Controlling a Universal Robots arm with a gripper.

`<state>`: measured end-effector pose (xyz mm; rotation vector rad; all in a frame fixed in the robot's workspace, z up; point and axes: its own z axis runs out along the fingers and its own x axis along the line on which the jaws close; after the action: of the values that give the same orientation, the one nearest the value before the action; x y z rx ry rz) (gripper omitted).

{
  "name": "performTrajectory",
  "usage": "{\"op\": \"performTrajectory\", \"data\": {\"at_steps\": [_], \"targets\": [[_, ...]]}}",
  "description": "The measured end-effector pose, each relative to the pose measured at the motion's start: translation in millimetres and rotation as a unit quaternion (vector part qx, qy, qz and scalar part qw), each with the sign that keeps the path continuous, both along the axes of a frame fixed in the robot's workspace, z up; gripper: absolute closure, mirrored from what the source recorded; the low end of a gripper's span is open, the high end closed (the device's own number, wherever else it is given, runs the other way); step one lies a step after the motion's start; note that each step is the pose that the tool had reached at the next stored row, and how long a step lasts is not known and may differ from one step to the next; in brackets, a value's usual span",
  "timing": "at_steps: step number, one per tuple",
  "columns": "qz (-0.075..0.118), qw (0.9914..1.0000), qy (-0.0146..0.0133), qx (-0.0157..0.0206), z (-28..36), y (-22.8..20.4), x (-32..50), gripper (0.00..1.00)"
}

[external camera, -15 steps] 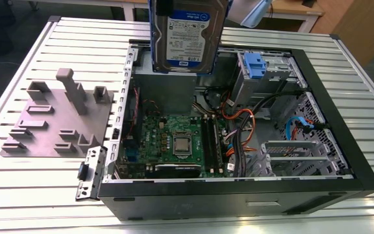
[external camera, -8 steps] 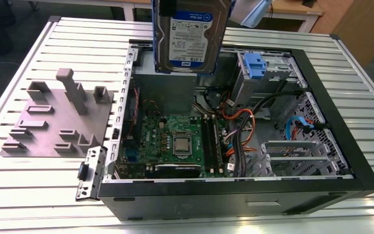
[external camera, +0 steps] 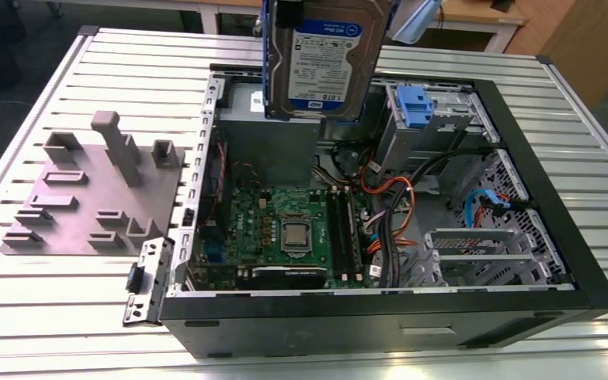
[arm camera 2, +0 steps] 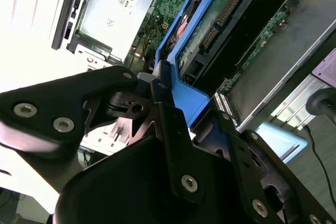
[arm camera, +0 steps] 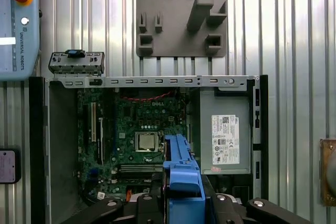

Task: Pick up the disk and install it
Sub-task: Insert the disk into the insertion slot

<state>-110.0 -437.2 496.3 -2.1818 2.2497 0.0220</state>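
Observation:
The disk (external camera: 323,57) hangs upright in the air over the far part of the open computer case (external camera: 389,313); its white-and-blue label faces the exterior camera and a blue carrier frame edges it. In both wrist views my gripper (arm camera 2: 164,97) is shut on the blue frame's end (arm camera: 181,179), with black fingers (arm camera 2: 105,95) on either side. In the second wrist view the disk's circuit-board side (arm camera 2: 220,22) shows beyond the frame. The first wrist view looks straight down into the case past the disk.
Inside the case lie the motherboard (external camera: 288,229), cable bundles (external camera: 389,198), a grey power supply (arm camera: 226,135) and a drive bay with a blue latch (external camera: 414,105). A grey fixture plate (external camera: 93,198) sits at the exterior view's left. A pendant with a red button (arm camera: 19,24) lies beside the case.

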Motion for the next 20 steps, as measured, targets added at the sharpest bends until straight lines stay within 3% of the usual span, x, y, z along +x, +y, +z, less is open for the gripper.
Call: {"op": "performTrajectory", "data": {"at_steps": [8,20], "targets": [[0.0,1.0,0.0,0.0,0.0,-2.3,1.7,0.63],[0.0,1.0,0.0,0.0,0.0,-13.4,1.7,0.63]]}}
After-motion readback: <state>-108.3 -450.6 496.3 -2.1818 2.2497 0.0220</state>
